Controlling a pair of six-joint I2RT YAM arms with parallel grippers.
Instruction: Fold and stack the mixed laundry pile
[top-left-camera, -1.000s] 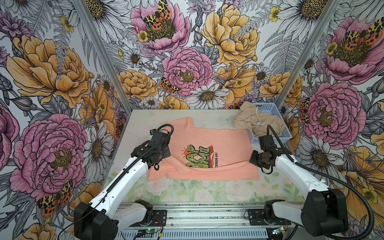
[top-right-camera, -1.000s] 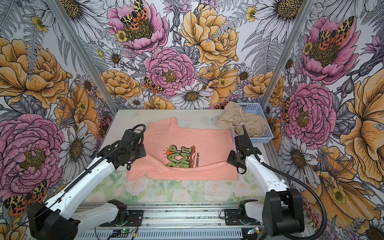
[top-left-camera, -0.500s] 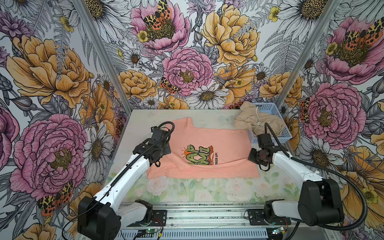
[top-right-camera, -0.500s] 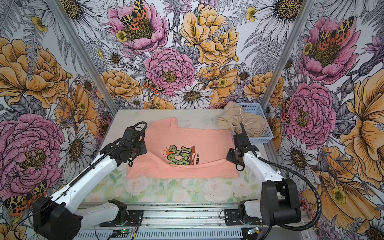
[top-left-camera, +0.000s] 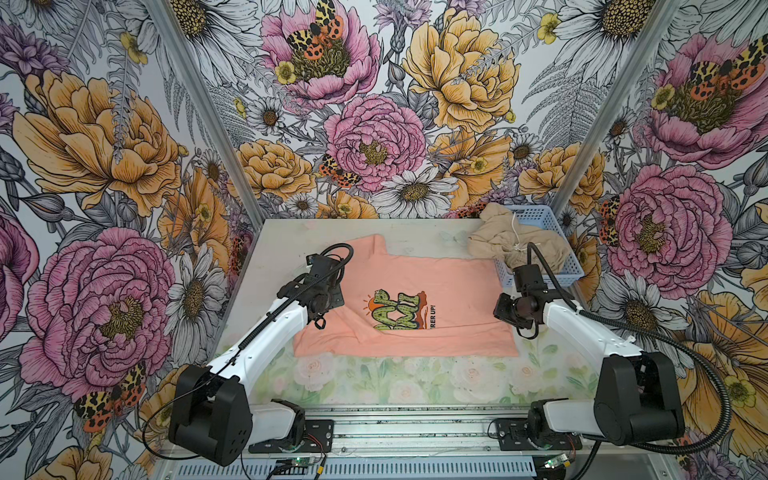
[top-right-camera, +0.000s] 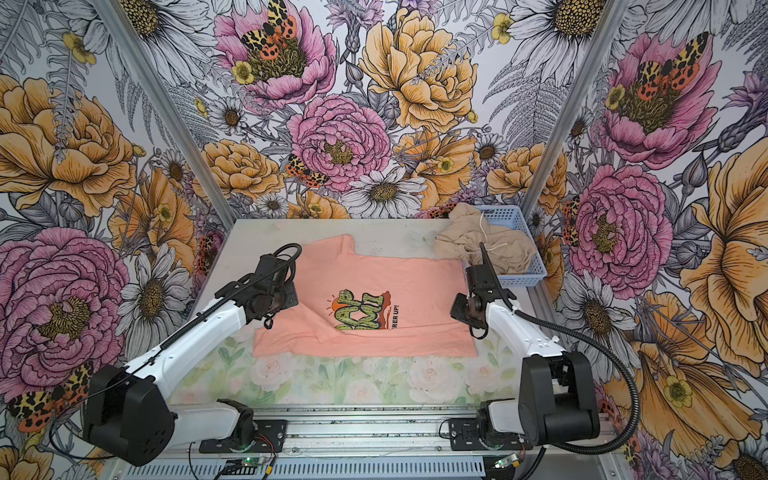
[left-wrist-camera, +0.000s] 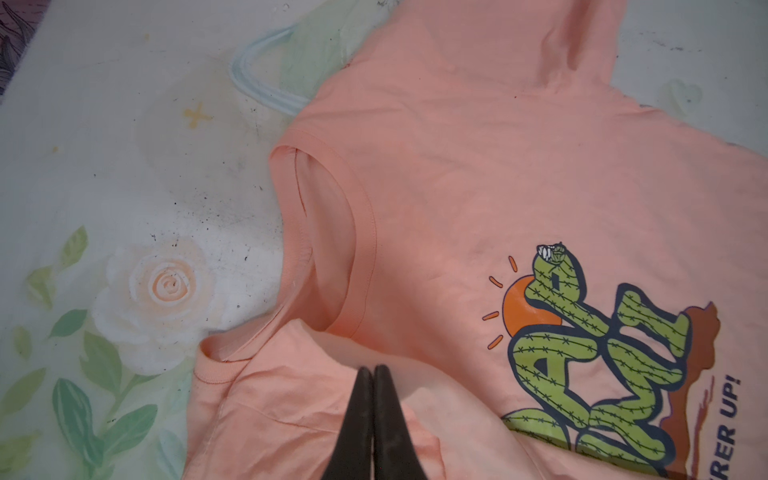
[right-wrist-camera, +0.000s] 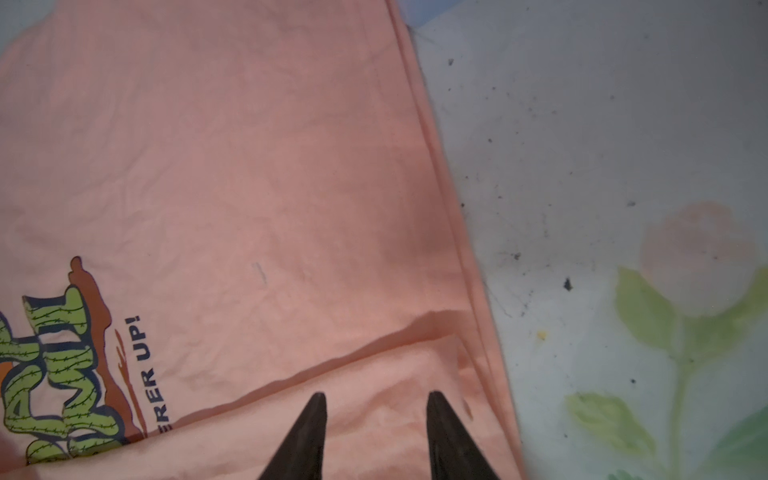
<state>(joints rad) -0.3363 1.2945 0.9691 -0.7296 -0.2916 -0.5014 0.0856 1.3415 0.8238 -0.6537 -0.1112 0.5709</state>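
1. On the left gripper (left-wrist-camera: 374, 372), the two black fingers (left-wrist-camera: 361, 399) were pressed together with no gap. Their tips sat at the edge of a folded-over flap of the peach-pink T-shirt (left-wrist-camera: 478, 166), just beside the collar (left-wrist-camera: 361, 232). I could not tell whether any cloth was pinched between them.
2. On the right gripper (right-wrist-camera: 376, 397), the fingers (right-wrist-camera: 311, 419) stood partly apart above a folded strip of the shirt near its hem. They held nothing.
3. In both top views the T-shirt (top-left-camera: 415, 270) (top-right-camera: 395, 274) lay spread over the middle of the surface (top-left-camera: 415, 382). Its collar pointed toward the left edge and its hem toward the right edge. The long side nearest the arms was turned over, covering the lower part of the green cactus graphic (top-left-camera: 397, 311).
4. The left gripper (top-left-camera: 328, 297) worked at the shirt's collar end and the right gripper (top-left-camera: 505, 311) at its hem end.
5. The beige garment (top-left-camera: 507, 241) (top-right-camera: 473, 241) sat crumpled in the far right corner with its white drawstring (top-left-camera: 517, 232) showing. It was draped over the rim of the light blue basket (top-left-camera: 540, 216) and spilled onto the surface just beside the shirt's far corner.
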